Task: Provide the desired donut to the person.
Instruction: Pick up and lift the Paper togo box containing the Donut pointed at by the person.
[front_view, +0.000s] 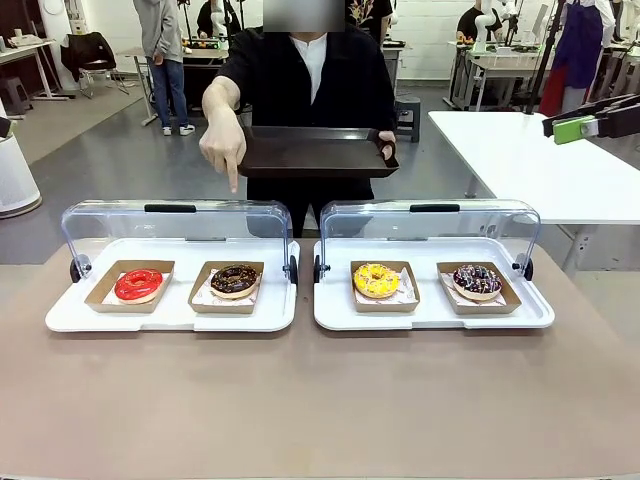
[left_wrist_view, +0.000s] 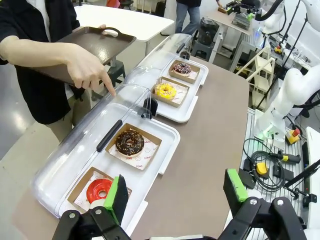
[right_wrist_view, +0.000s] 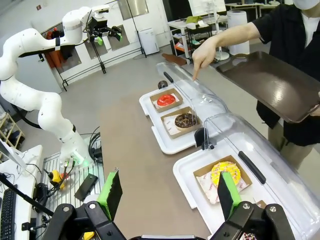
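The person (front_view: 305, 70) stands at the far side holding a dark tray (front_view: 315, 150) in one hand. The other hand (front_view: 224, 148) points a finger down over the left case, above the chocolate donut (front_view: 235, 280) (left_wrist_view: 130, 142) (right_wrist_view: 185, 120). A red donut (front_view: 138, 284) lies left of it. A yellow donut (front_view: 376, 280) and a dark sprinkled donut (front_view: 477, 281) lie in the right case. My left gripper (left_wrist_view: 176, 189) hangs open and empty high above the table's left end. My right gripper (right_wrist_view: 168, 187) (front_view: 562, 126) is open and empty, high at the right.
Each donut rests in a brown paper tray inside one of two white cases (front_view: 170, 312) (front_view: 430, 312), whose clear lids (front_view: 175, 228) are swung back toward the person. The brown table (front_view: 320, 400) in front of the cases is bare. A white table (front_view: 530, 160) stands behind at the right.
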